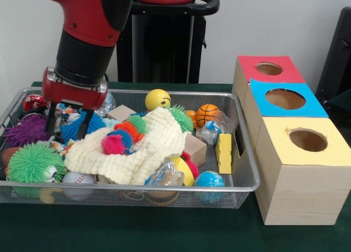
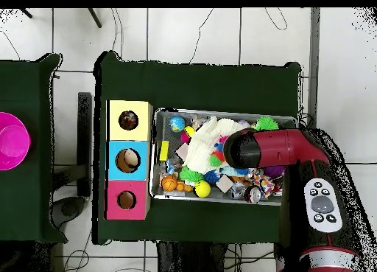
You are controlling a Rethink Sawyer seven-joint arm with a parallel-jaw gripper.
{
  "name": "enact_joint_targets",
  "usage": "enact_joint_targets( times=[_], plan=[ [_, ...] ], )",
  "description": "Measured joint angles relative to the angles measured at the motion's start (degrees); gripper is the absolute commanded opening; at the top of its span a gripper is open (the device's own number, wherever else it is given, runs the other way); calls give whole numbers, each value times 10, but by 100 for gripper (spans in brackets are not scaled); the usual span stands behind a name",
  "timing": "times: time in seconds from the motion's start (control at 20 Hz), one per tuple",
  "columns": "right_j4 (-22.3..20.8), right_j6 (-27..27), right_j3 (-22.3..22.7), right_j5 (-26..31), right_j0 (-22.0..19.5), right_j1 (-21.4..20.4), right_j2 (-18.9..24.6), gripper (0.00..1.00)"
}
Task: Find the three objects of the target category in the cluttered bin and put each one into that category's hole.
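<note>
We see our end effector (image 1: 68, 122) lowered into the wire bin (image 1: 241, 178), fingers spread, one in front of a blue spiky ball (image 1: 82, 126). Beside it lies a cream cloth (image 1: 148, 148); well beyond that stand three holed boxes (image 1: 285, 98) on the tabletop (image 1: 164, 230).

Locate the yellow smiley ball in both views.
Front view: yellow smiley ball at the bin's far rim, middle, left of the mini basketball.
Overhead view: the ball at the bin's bottom edge, toward the boxes, right of the basketball.
Shared landmark: the cream cloth.
</note>
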Motion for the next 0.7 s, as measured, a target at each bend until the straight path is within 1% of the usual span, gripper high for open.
enact_joint_targets(
  times=[0.25,0.7],
  plan=[
    [-17,0,-6,0,0,8,-7,100],
    [-46,0,-8,-1,-3,34,-36,100]
  ],
)
